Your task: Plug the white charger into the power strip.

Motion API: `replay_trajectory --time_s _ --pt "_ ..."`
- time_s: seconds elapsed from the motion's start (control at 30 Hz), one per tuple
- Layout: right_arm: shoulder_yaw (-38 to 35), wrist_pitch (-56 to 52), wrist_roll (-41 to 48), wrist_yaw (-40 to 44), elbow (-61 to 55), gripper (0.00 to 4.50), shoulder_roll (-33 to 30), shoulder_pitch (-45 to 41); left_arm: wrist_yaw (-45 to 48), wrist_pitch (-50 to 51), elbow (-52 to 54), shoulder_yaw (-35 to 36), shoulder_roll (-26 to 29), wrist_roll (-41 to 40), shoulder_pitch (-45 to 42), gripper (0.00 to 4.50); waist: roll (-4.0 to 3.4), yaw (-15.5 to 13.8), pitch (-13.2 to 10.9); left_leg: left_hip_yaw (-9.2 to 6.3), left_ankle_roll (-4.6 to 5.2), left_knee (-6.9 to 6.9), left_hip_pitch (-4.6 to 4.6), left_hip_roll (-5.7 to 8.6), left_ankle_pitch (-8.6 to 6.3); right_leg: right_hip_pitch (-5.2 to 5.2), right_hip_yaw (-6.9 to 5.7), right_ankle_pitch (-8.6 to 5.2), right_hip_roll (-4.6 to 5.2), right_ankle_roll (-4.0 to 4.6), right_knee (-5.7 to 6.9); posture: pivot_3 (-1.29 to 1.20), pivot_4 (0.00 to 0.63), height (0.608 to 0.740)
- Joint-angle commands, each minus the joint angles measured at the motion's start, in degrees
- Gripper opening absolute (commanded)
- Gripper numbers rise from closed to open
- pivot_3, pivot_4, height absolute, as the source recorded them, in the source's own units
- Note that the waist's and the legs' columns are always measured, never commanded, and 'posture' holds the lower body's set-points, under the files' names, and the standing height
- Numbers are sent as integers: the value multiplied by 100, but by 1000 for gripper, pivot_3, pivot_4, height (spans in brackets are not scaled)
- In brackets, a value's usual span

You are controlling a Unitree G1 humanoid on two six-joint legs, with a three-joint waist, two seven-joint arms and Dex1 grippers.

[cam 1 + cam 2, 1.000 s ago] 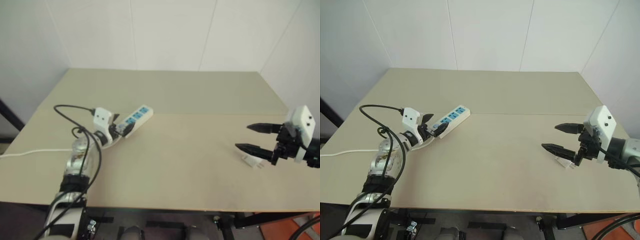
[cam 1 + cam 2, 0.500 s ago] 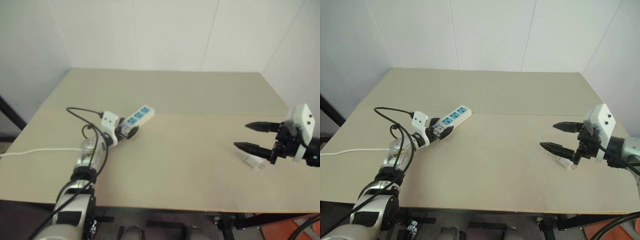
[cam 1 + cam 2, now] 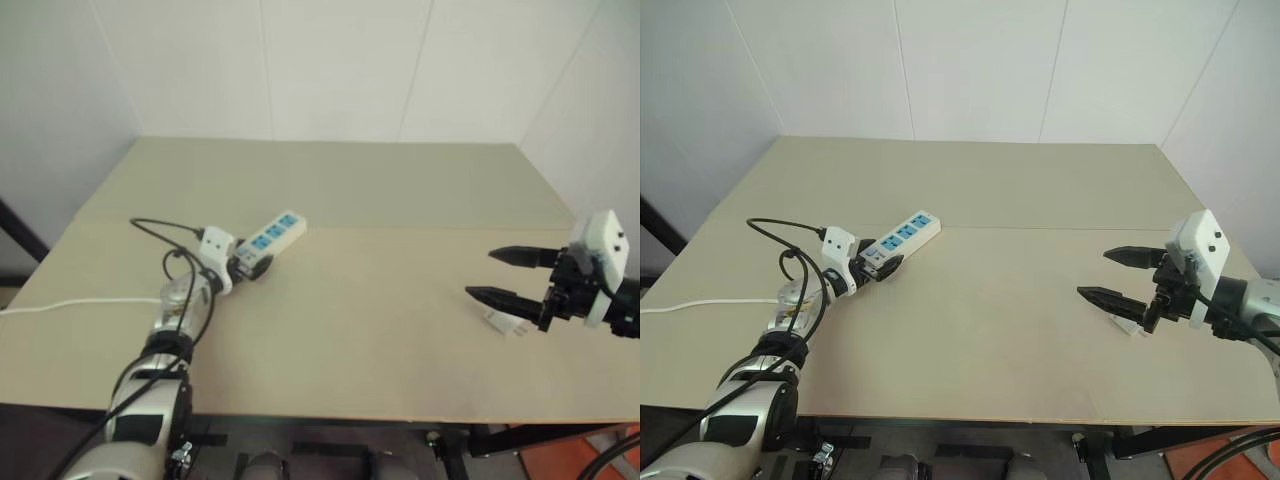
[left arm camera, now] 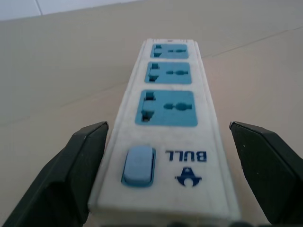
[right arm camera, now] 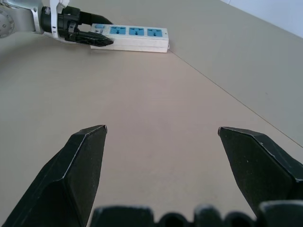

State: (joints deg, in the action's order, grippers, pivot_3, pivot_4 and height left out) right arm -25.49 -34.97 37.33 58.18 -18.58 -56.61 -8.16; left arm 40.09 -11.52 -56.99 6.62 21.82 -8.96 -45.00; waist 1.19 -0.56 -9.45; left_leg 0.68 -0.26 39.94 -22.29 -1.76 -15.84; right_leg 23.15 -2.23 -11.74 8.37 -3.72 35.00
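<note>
Left fingers (image 4: 90,161) lowered astride power strip (image 4: 170,118), both pairs wide, white charger (image 3: 1127,326) half hidden

The right pincer (image 5: 161,156) occupies the lower part of the frame, its two black fingers (image 5: 80,175) spread wide with bare table (image 5: 156,109) between them. In the upper left lies the power strip (image 5: 135,39), white with three blue socket faces, flat on the table. The left pincer (image 5: 92,33) straddles the strip's near end, one finger along each side.
</note>
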Motion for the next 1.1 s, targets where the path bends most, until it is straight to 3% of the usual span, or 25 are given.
replay_trajectory --time_s 0.03,0.83,0.97,1.1 --pt "-173 17 136 -61 -115 4500 8 -71 34 -137 49 98 10 -51 -67 4474 0 -4 0 0 0 0 0 0 0 0 0 0 0 0 0 0 150 740" --pt "-272 -103 452 -223 -251 4500 -68 -169 205 44 -935 -232 -147 461 -313 4474 -4 -29 7 0 1 0 17 2 0 -16 -1 0 3 -1 -3 0 150 740" --pt "-272 -106 500 -239 -239 4500 -89 -199 238 2 -976 -226 -152 471 -308 3347 -3 -30 8 0 1 0 18 2 -1 -18 -1 0 3 -1 -4 0 150 740" --pt "-257 -102 523 -254 -224 4500 -99 -242 356 -36 -989 -213 -175 434 -325 3298 -3 -30 8 0 1 -1 18 2 -1 -17 -1 0 3 -1 -4 0 150 740"
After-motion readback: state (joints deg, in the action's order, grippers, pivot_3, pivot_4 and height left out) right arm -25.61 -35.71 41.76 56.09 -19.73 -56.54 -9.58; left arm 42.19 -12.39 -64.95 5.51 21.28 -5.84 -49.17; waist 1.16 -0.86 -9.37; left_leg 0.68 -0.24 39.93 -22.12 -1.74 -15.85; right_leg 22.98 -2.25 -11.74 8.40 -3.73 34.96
